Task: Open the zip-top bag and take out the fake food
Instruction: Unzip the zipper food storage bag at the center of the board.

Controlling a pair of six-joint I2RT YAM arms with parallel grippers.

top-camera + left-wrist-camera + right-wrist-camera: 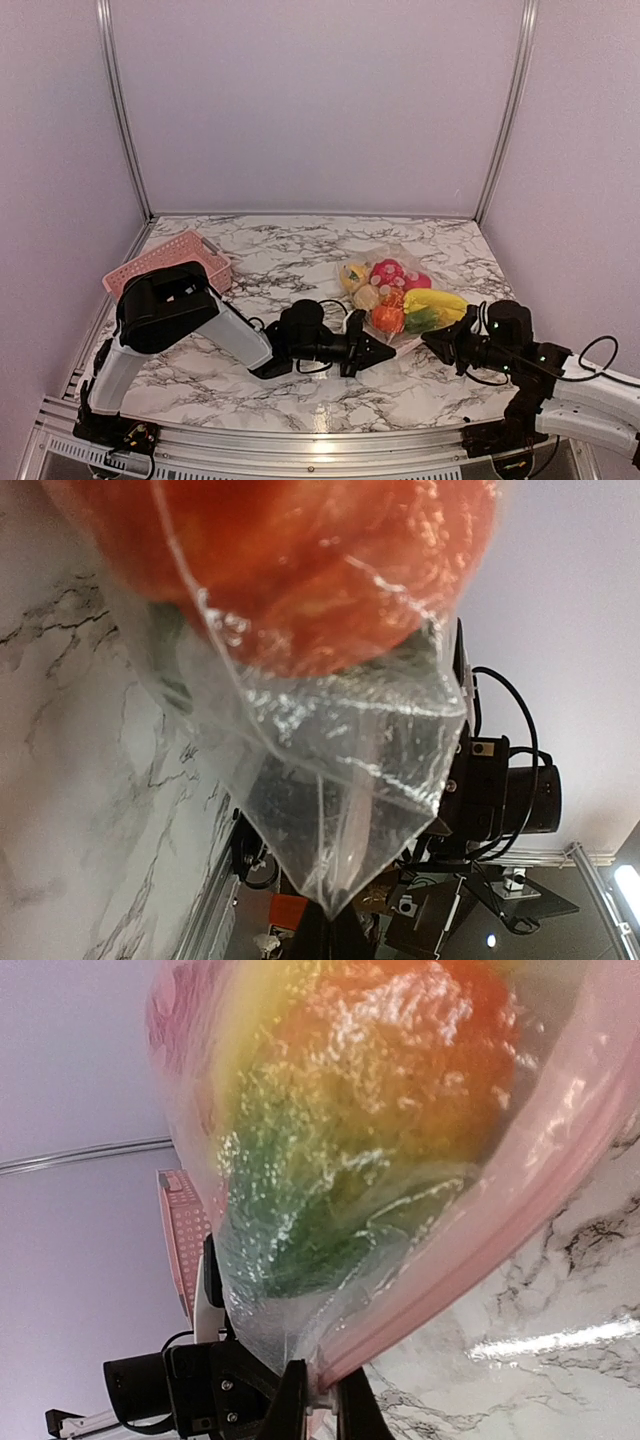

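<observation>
Marble-patterned table (290, 250) is filling the top view, and plain pale walls are closing it on three sides. At the far left the pink basket (170, 258) is sitting, and the big housing of the left arm (165, 305) is covering its near side.

The left gripper (385, 352) is reaching to the right, with its jaws pressed together on the near left corner of the zip-top bag (400, 325). In the left wrist view this clear corner (340, 780) is narrowing down into the dark space between the fingers. The fingers themselves are too dark to make out there. An orange piece (300, 560) is filling the top of that view, blurred.

The bag is lying right of the centre, with the fake food (400, 290) inside it. I am seeing pink, yellow, orange and green pieces, but the crinkled plastic is blurring their shapes. From above I cannot tell if the near edge of the bag is lifted off the table.

The right gripper (432, 342) is pointing left at the near right corner of the bag. In its wrist view the right gripper (320, 1405) is pinching the pink closure strip (480, 1260) in a narrow gap. The lower parts of the fingers are cut off by the frame.
</observation>
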